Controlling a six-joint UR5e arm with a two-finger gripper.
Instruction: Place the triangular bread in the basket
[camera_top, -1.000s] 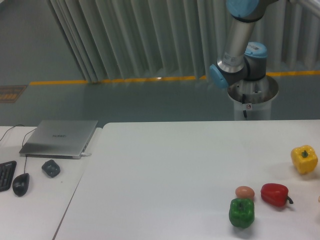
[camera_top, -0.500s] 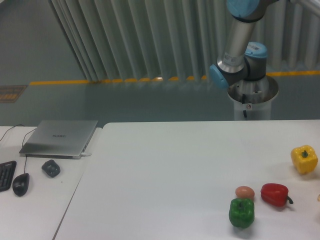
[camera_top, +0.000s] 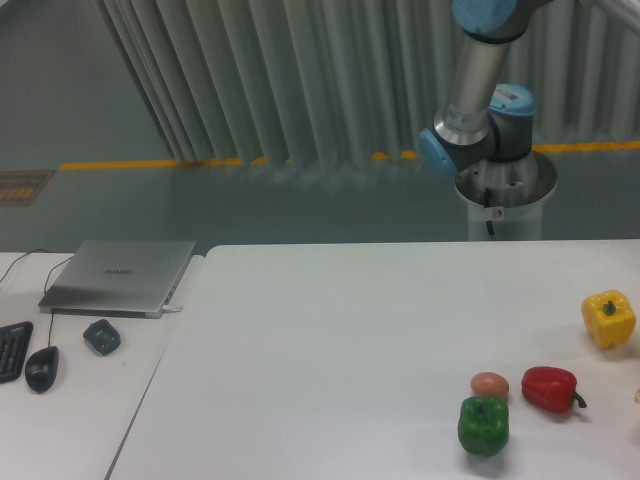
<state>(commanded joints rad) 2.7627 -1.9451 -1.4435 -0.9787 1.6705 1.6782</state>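
At table's right edge: only a pale orange sliver (camera_top: 637, 397), possibly the triangular bread; no basket in view.
Pre-reach step, I judge. Gripper out of frame, jaw state unknown; grey-and-blue arm (camera_top: 472, 95) must descend rightward past glossy yellow pepper (camera_top: 608, 318).

Green pepper (camera_top: 483, 425) touching brown egg (camera_top: 489, 384), red pepper (camera_top: 550, 389) beside, yellow pepper (camera_top: 608, 318) apart.
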